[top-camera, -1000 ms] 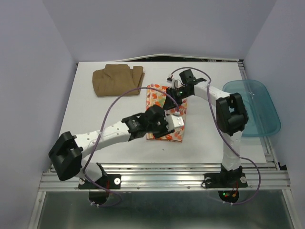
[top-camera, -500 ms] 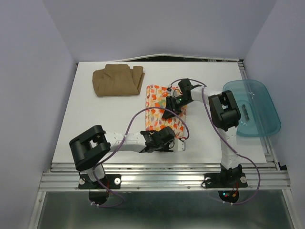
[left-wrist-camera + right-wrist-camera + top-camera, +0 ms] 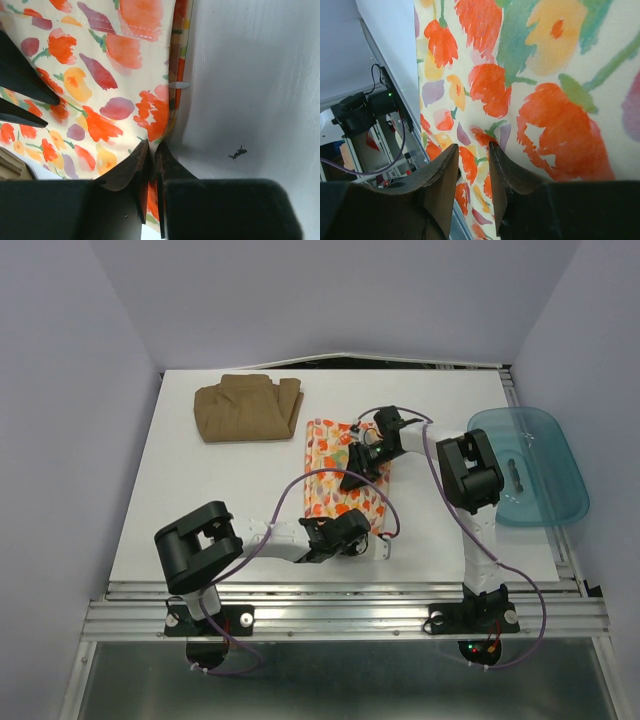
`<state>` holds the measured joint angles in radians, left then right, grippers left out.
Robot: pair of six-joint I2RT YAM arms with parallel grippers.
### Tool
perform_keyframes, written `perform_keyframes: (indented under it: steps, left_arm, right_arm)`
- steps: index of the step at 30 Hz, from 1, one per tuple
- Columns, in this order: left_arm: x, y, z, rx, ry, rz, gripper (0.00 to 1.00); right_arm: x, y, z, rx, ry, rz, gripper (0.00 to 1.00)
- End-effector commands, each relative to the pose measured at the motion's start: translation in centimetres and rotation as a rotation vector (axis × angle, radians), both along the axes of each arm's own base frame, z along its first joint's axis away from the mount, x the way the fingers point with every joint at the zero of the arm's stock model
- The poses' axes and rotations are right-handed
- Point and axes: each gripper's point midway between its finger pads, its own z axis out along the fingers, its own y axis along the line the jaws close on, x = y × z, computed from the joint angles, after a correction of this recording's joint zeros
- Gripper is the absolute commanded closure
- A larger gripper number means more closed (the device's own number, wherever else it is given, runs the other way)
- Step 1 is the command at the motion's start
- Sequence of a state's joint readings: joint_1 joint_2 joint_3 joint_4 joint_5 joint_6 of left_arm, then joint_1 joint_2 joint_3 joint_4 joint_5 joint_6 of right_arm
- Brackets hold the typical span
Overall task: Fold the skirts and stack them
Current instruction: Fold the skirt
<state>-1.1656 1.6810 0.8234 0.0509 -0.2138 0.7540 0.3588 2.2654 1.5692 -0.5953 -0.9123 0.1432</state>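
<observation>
- A second ago the left arm reached out flat across the cloth. It has since drawn back with its elbow raised, and the left gripper has come down at the middle of the printed skirt's near edge.
- Its jaws have closed to a sliver and pinch that edge.
- The right gripper has dropped lower, onto the middle of the skirt. Its fingers stand a little apart against the cloth, and I cannot tell whether they hold a fold.
- The printed skirt lies folded in a long rectangle mid-table, cream with orange, red and purple leaves.
- The tan skirt sits folded at the far left of the table, apart from the printed one.
- A teal tub overhangs the right edge.
- A purple cable loops over the printed skirt.
</observation>
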Motion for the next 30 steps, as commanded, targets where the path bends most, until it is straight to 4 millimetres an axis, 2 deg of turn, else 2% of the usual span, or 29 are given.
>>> perform_keyframes:
  steps: [1, 5, 6, 9, 13, 14, 15, 16, 17, 20, 21, 24, 26, 30]
  left_arm:
    - [-1.1, 0.5, -0.1, 0.035, 0.057, -0.026, 0.89]
    - [-2.1, 0.4, 0.9, 0.034, 0.114, -0.043, 1.00]
    - [-2.2, 0.0, 1.6, 0.018, 0.121, -0.049, 1.00]
    - [-3.1, 0.0, 1.8, 0.023, 0.176, -0.059, 1.00]
    - [-5.0, 0.1, 1.4, 0.027, 0.273, -0.093, 1.00]
    - [-5.2, 0.2, 1.4, 0.027, 0.281, -0.097, 1.00]
    - [-5.4, 0.5, 1.3, 0.028, 0.287, -0.099, 1.00]
    - [-5.8, 0.6, 1.3, 0.026, 0.304, -0.108, 1.00]
    - [-6.0, 0.9, 1.3, 0.033, 0.314, -0.112, 1.00]
    - [-6.9, 1.2, 1.5, 0.030, 0.343, -0.129, 1.00]
    - [-7.0, 1.4, 1.8, 0.026, 0.347, -0.128, 1.00]
    - [-7.3, 1.4, 2.3, 0.013, 0.358, -0.133, 1.00]
    - [-7.5, 1.3, 2.4, 0.013, 0.371, -0.132, 1.00]
    - [-7.7, 1.0, 3.0, -0.002, 0.382, -0.140, 1.00]
  right_arm:
    - [-1.2, -1.9, -5.2, -0.182, 0.003, 0.011, 0.63]
    - [-1.8, -1.9, -4.9, -0.187, -0.005, 0.024, 0.63]
    - [-1.7, -1.8, -4.3, -0.179, -0.016, 0.025, 0.63]
    - [-2.0, -1.3, -3.0, -0.159, -0.034, 0.041, 0.61]
    - [0.3, -0.4, 0.8, -0.124, -0.134, 0.042, 0.54]
    - [1.8, -0.3, 2.4, -0.106, -0.181, 0.025, 0.53]
    - [2.4, 0.1, 3.4, -0.089, -0.199, 0.023, 0.51]
    - [3.3, -0.2, 4.4, -0.079, -0.220, 0.009, 0.50]
    - [5.1, -0.3, 6.1, -0.061, -0.273, -0.006, 0.50]
    - [6.8, -1.9, 8.0, -0.078, -0.317, -0.001, 0.50]
    - [8.1, -3.1, 8.6, -0.106, -0.349, -0.016, 0.50]
    - [9.8, -5.1, 8.0, -0.173, -0.402, -0.017, 0.51]
    - [10.0, -5.4, 7.7, -0.191, -0.423, 0.013, 0.52]
    - [9.8, -5.3, 5.3, -0.183, -0.401, 0.056, 0.50]
